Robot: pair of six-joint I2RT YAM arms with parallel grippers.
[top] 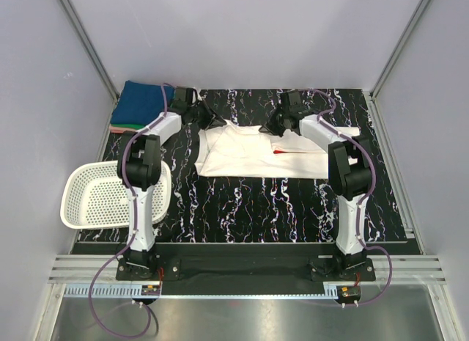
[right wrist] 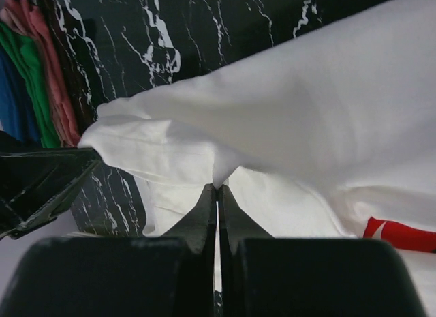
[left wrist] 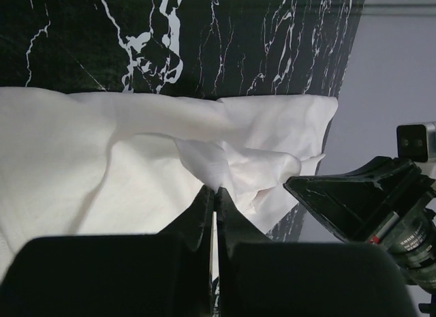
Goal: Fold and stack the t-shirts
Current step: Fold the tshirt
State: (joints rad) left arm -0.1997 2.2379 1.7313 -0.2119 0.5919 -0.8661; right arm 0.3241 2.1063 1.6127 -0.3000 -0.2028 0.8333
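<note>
The white t-shirt lies partly folded on the black marbled table, with a sliver of its red print showing. My left gripper is shut on a pinch of the shirt's far left edge. My right gripper is shut on a fold of the shirt's far edge; the red print shows at lower right there. A stack of folded shirts, blue on top, sits at the far left corner; its blue, green and pink edges show in the right wrist view.
A white plastic mesh basket stands at the left beside the left arm. The right gripper's black fingers show in the left wrist view, close to the shirt's corner. Grey walls close in the table on three sides.
</note>
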